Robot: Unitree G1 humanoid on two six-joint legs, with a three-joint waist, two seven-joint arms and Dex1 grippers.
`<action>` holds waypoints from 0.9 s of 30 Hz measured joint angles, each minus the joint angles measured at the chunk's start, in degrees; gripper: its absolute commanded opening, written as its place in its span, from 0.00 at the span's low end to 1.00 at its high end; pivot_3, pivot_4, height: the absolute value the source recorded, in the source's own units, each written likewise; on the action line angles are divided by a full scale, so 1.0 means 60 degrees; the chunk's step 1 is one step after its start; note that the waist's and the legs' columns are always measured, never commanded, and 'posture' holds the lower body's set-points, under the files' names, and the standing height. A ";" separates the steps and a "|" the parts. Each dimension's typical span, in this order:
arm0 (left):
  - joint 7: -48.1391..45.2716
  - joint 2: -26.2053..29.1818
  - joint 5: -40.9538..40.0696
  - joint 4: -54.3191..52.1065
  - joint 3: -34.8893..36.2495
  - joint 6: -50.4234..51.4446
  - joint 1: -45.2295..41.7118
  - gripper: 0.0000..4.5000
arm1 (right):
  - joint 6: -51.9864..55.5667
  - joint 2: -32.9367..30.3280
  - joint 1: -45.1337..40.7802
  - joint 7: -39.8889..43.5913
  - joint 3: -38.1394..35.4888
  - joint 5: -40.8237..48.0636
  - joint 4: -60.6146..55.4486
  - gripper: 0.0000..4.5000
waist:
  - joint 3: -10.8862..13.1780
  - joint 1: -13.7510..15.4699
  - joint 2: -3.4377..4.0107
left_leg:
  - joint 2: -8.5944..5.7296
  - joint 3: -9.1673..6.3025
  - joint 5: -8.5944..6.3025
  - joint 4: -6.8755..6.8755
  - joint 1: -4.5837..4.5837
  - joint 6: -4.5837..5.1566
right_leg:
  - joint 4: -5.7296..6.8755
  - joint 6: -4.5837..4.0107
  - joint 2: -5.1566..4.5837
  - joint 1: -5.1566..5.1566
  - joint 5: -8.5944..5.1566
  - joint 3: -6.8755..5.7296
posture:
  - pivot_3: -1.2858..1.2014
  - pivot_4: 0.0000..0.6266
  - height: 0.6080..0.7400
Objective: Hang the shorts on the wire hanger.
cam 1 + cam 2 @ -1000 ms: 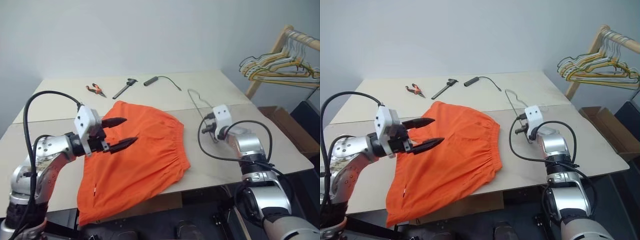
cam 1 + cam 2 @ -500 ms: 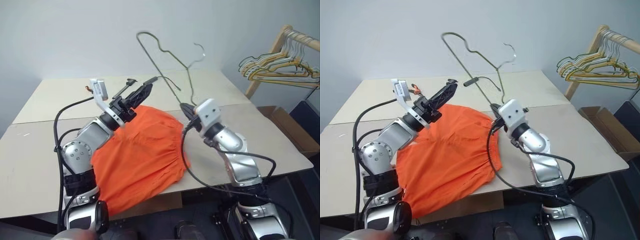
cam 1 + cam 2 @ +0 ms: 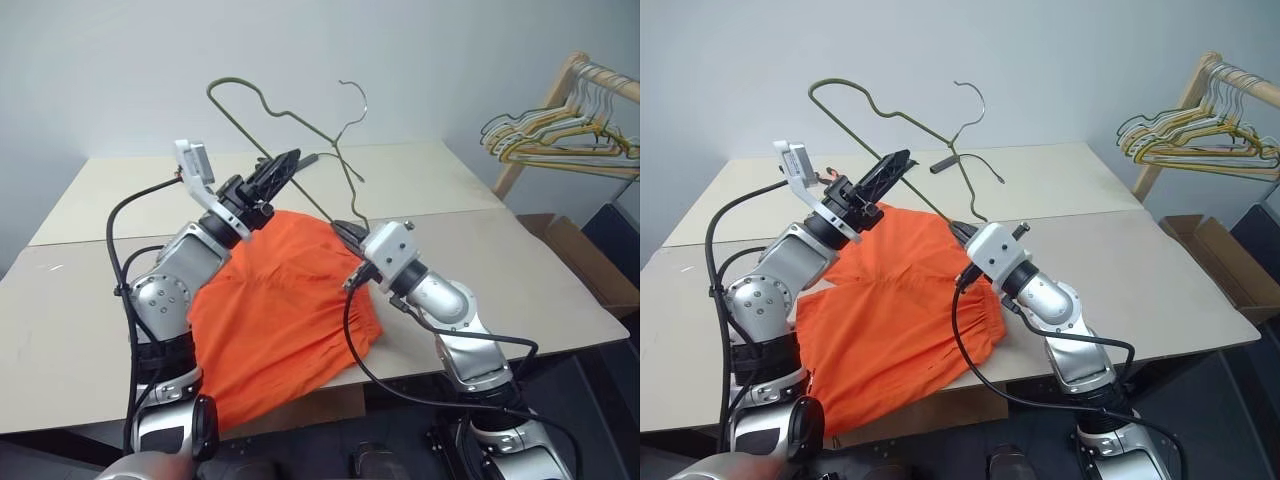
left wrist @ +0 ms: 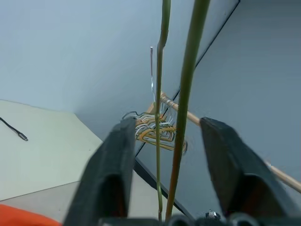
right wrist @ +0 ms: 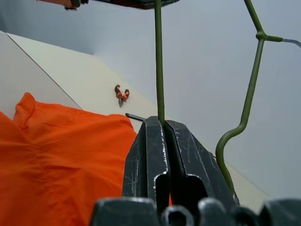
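The wire hanger (image 3: 285, 125) stands raised in the upper centre of the frame, one corner pinched in the tightly closed right gripper (image 3: 345, 228), its long bar slanting up and left through the half-parted fingers of the left gripper (image 3: 280, 168), which straddle the wire without yet clamping it. The shorts (image 3: 280, 310) lie flat directly below both claws, spread at centre frame and draping over the near edge of the pale table (image 3: 90, 290). Behind rise a bare wall and, at upper right, a wooden rack (image 3: 560, 90) of hangers.
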 measured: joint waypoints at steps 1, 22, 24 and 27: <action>0.0027 0.0000 0.0035 0.0026 -0.0022 -0.0050 0.0000 0.24 | -0.0053 0.0002 0.0000 0.0000 0.0000 -0.0023 0.0044 0.00 | 0.0000 -0.0001 0.0000 | 0.0000 0.0000 0.0000 0.0000 0.0000 0.0000 | 0.0000 0.0000 0.0000 0.0000 0.0000 0.0000 | 0.49 0.00 1.00; -0.2599 0.1308 0.1710 0.0264 -0.0704 -0.1827 0.0188 0.00 | -0.0153 -0.0434 0.0001 0.1528 -0.0782 0.2099 -0.0127 0.96 | 0.0002 0.0002 -0.0001 | 0.0003 0.0010 0.0000 -0.0001 0.0002 0.0002 | -0.0010 -0.0002 0.0002 0.0007 0.0001 -0.0001 | 0.50 0.00 1.00; -0.3533 0.1796 0.1429 0.0473 -0.0453 -0.1840 0.0212 0.00 | 0.1310 -0.0992 -0.0178 0.2373 -0.1402 0.4028 -0.0573 0.99 | 0.0003 -0.0001 0.0000 | 0.0007 0.0011 -0.0001 0.0001 0.0003 0.0003 | -0.0014 -0.0002 0.0002 0.0011 0.0001 -0.0004 | 0.50 0.00 1.00; -0.5482 0.2622 0.0639 0.0855 0.0017 -0.1630 0.0247 0.00 | 0.4033 -0.2326 -0.0999 0.3591 -0.2386 0.6781 -0.0446 0.99 | 0.0004 -0.0023 0.0002 | 0.0014 0.0024 -0.0001 0.0001 0.0010 0.0005 | -0.0015 -0.0006 0.0003 0.0013 0.0002 -0.0006 | 0.49 0.00 1.00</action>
